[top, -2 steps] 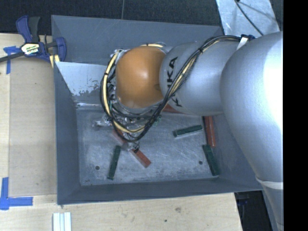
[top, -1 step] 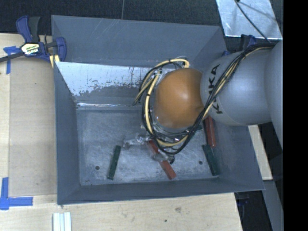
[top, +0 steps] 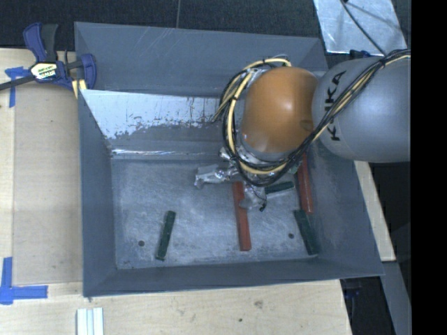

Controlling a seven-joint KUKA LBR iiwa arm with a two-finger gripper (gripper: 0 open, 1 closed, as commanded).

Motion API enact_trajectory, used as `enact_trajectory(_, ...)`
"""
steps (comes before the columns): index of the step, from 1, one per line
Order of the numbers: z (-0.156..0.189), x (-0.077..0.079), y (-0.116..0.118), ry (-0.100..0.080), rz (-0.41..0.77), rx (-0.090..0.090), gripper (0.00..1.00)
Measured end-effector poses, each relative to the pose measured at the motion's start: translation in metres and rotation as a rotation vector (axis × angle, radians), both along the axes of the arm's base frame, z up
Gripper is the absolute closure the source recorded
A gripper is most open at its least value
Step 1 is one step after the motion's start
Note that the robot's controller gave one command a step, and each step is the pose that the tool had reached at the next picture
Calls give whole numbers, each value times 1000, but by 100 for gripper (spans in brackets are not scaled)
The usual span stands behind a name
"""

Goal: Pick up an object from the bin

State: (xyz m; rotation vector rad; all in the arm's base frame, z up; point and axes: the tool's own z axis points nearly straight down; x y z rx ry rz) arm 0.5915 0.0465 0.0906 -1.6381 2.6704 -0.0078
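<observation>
Yellow and black cables (top: 228,103) ring the orange cover (top: 276,110). Directly below it lies a rust-red stick (top: 242,225), with a second red stick (top: 304,187) at lower right. A dark green stick (top: 165,234) (almost black) lies lower left and another green stick (top: 306,232) lower right. The grey bin (top: 98,208) is dark-speckled to its left.

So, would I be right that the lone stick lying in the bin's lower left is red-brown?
Not quite: the camera view shows that the lone stick in the lower left of the bin is dark green, not red-brown.
</observation>
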Motion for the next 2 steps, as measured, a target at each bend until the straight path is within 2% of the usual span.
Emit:
enact_trajectory(1,-20,9,-32,8,562,-2,0)
enact_trajectory(2,-19,10,-32,6,560,-2,100)
